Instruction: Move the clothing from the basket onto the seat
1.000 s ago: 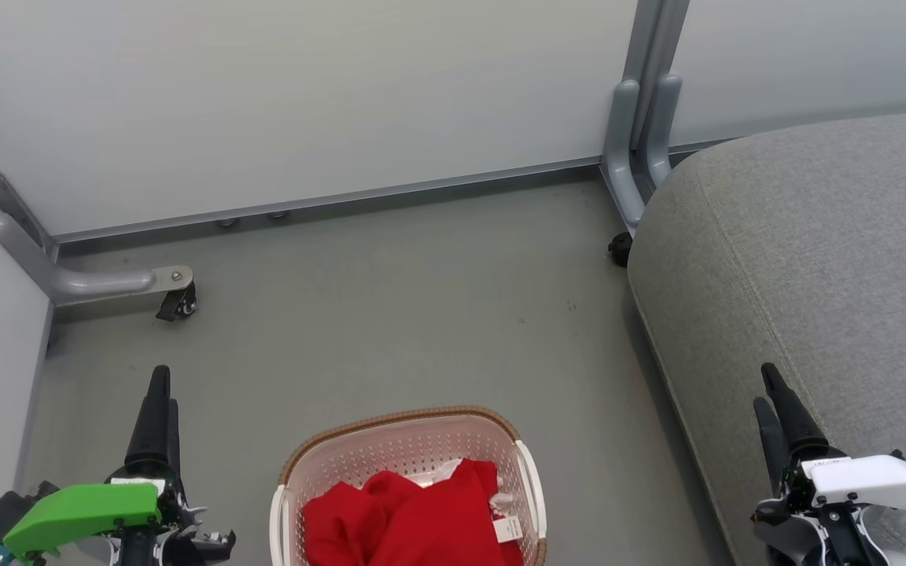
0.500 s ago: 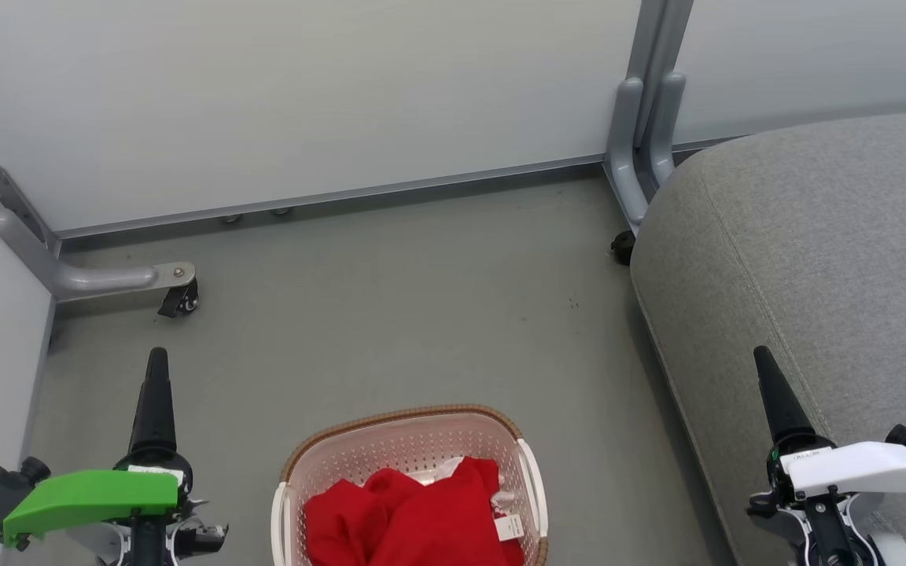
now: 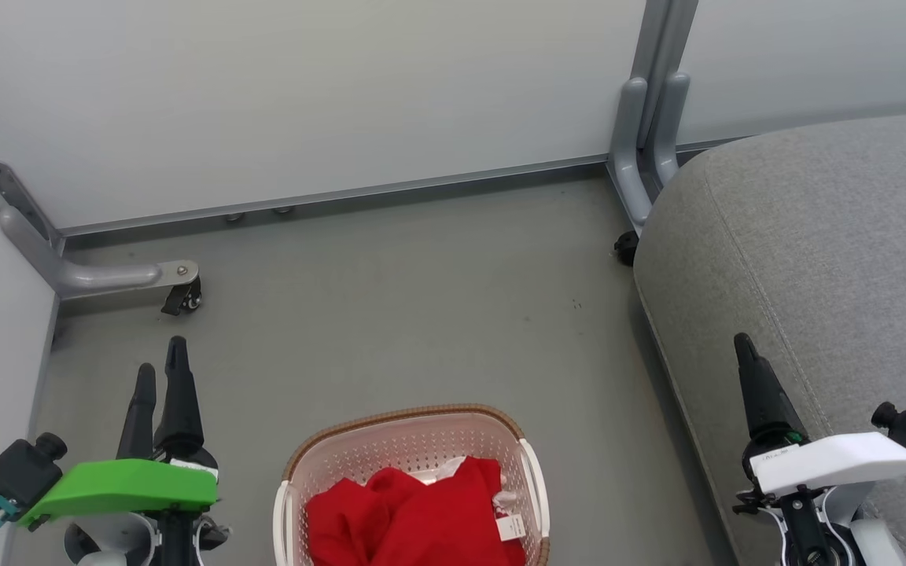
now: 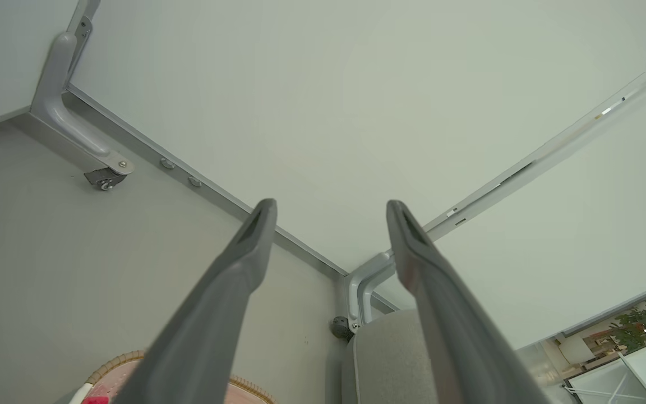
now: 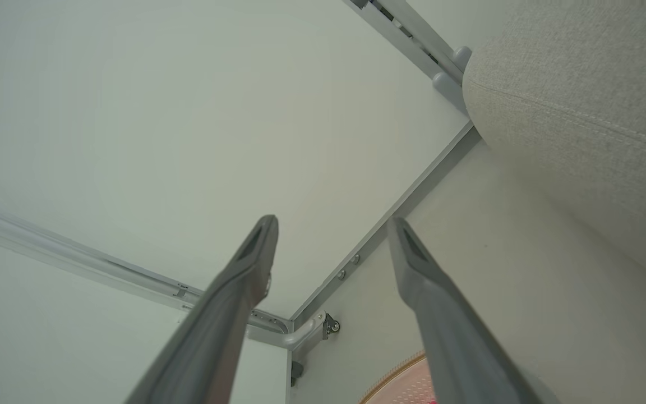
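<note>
The cream perforated basket (image 3: pixel 390 440) with a brown rim stands on the floor at the bottom middle of the head view. Bright red clothing (image 3: pixel 406 519) fills it, with a white paper tag (image 3: pixel 510 527) at its right side. The large grey seat (image 3: pixel 823 259) rises on the right. My left gripper (image 3: pixel 160 369) hangs left of the basket, open and empty, fingers apart in the left wrist view (image 4: pixel 328 207). My right gripper (image 3: pixel 744 346) hovers over the seat's left edge, also open and empty in its wrist view (image 5: pixel 331 221). A sliver of basket rim (image 4: pixel 121 359) and the seat (image 4: pixel 384 359) show below the left fingers.
Pale partition walls (image 3: pixel 303 102) close off the back and left. A grey metal foot with a caster (image 3: pixel 182 295) sits at the back left, and a grey post base (image 3: pixel 642 149) with a caster stands by the seat's corner. Bare grey floor (image 3: pixel 421 314) lies beyond the basket.
Both arms have rolled at the wrist and risen a little. The left gripper's second finger now shows beside the first. The basket and clothing have not moved.
</note>
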You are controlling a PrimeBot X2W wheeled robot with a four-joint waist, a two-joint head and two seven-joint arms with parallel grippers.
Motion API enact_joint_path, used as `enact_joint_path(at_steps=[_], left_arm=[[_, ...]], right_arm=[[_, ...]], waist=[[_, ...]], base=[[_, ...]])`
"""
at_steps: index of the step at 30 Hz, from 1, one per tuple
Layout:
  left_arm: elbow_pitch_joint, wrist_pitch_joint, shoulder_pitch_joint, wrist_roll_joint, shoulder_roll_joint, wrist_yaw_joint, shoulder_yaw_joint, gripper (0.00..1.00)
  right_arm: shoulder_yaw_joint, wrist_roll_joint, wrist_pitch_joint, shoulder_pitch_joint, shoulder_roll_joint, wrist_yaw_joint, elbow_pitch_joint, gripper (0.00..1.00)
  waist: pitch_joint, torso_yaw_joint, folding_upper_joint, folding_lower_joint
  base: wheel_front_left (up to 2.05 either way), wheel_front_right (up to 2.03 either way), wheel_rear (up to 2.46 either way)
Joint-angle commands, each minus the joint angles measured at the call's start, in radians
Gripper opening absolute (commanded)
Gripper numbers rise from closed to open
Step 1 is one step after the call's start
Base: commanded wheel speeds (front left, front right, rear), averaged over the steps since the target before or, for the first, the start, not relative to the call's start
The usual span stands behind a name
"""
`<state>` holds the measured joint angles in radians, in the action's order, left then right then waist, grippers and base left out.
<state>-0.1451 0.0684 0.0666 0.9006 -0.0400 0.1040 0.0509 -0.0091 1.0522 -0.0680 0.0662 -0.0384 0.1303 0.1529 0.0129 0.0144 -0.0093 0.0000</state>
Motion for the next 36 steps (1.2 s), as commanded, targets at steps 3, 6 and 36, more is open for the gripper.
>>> enact_joint_path(at_steps=[3,6,36], left_arm=[[0.013,0.018,0.010,-0.084,-0.008,-0.006,-0.010,1.00],[0.011,0.027,0.008,-0.134,-0.008,-0.012,-0.016,1.00],[0.005,0.108,0.007,-0.525,-0.031,-0.038,-0.088,1.00]], right_arm=[[0.016,-0.065,-0.018,0.011,-0.008,0.000,-0.013,1.00],[0.026,-0.115,-0.027,0.011,-0.008,0.000,-0.012,1.00],[0.057,-0.466,-0.109,0.005,-0.011,0.000,-0.037,1.00]], waist=[[-0.002,0.001,0.0035,0.0000],[-0.003,0.003,0.0037,0.0000],[-0.006,0.011,0.0059,0.0000]], base=[[0.00,0.00,0.00],[0.00,0.00,0.00],[0.00,0.00,0.00]])
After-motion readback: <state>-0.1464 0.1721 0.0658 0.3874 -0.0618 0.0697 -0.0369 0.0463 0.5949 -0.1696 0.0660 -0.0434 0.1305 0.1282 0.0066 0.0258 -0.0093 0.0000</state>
